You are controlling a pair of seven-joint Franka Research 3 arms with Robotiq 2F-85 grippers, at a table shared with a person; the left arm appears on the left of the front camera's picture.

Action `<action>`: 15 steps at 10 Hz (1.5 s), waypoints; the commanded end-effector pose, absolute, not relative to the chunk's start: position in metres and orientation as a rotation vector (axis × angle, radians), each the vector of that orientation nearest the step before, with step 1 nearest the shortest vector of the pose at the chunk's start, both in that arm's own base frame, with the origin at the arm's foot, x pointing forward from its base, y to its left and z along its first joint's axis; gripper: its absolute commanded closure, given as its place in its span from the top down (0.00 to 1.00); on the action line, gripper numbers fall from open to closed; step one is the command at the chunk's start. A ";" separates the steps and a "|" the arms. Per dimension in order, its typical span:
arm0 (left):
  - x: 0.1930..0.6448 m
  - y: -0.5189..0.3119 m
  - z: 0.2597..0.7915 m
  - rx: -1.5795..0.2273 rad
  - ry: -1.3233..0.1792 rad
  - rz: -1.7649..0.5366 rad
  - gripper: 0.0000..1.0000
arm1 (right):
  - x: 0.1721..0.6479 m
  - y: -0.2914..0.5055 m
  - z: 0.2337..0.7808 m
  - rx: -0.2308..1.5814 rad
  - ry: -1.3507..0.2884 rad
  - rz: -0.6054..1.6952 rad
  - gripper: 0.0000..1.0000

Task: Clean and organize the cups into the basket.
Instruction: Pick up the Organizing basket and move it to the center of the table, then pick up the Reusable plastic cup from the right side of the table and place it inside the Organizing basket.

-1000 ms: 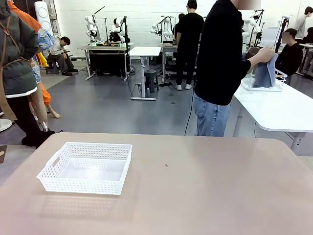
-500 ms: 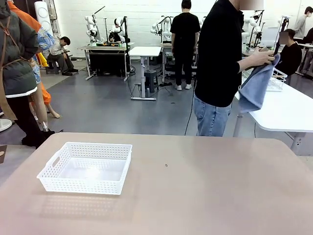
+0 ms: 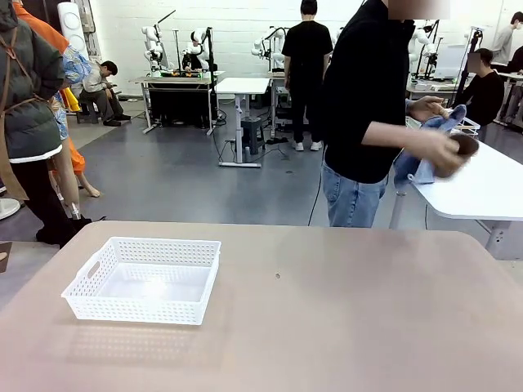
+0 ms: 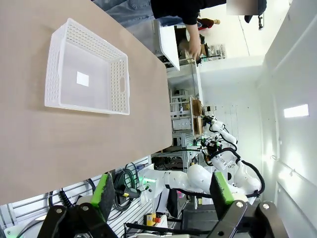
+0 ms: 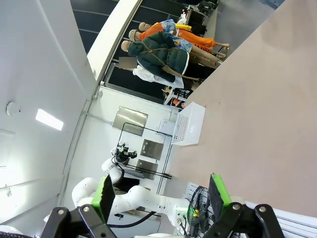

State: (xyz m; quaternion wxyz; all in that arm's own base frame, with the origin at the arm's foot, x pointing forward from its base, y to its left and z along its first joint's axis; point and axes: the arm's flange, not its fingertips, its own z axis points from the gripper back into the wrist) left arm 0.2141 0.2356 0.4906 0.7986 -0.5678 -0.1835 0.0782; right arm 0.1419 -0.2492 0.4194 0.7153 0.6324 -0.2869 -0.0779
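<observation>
The white mesh basket (image 3: 143,279) sits empty on the tan table's left side; the left wrist view has it (image 4: 86,69) large, and the right wrist view (image 5: 189,124) has it far off. At the far side a person stands turned toward a white side table, rubbing a brown cup (image 3: 462,149) with a blue cloth (image 3: 418,159); the cup is blurred. My left gripper (image 4: 163,191) is open and holds nothing, well back from the basket. My right gripper (image 5: 161,191) is open too, with nothing between its green pads (image 5: 218,188).
The tan table (image 3: 343,310) is bare to the right of the basket. The white side table (image 3: 482,184) at the far right carries a wire-grid basket (image 3: 467,127). Other people and tables stand farther back.
The person has brought the blue cloth down from the wire basket and now holds a brown cup in one hand and the cloth in the other. The basket has not moved.
</observation>
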 end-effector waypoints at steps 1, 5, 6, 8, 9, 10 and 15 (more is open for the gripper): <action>0.214 0.237 0.491 -1.227 -0.403 0.149 1.00 | 0.142 -0.250 0.421 1.414 -0.650 -0.163 1.00; 0.214 0.237 0.491 -1.227 -0.403 0.149 1.00 | 0.142 -0.250 0.421 1.414 -0.650 -0.163 1.00; 0.214 0.237 0.491 -1.227 -0.403 0.149 1.00 | 0.142 -0.250 0.421 1.414 -0.650 -0.163 1.00; 0.214 0.237 0.491 -1.227 -0.403 0.149 1.00 | 0.142 -0.250 0.421 1.414 -0.650 -0.163 1.00; 0.214 0.237 0.491 -1.227 -0.403 0.149 1.00 | 0.142 -0.250 0.421 1.414 -0.650 -0.163 1.00; 0.214 0.237 0.491 -1.227 -0.403 0.149 1.00 | 0.142 -0.250 0.421 1.414 -0.650 -0.163 1.00; 0.214 0.237 0.491 -1.227 -0.403 0.149 1.00 | 0.142 -0.250 0.421 1.414 -0.650 -0.163 1.00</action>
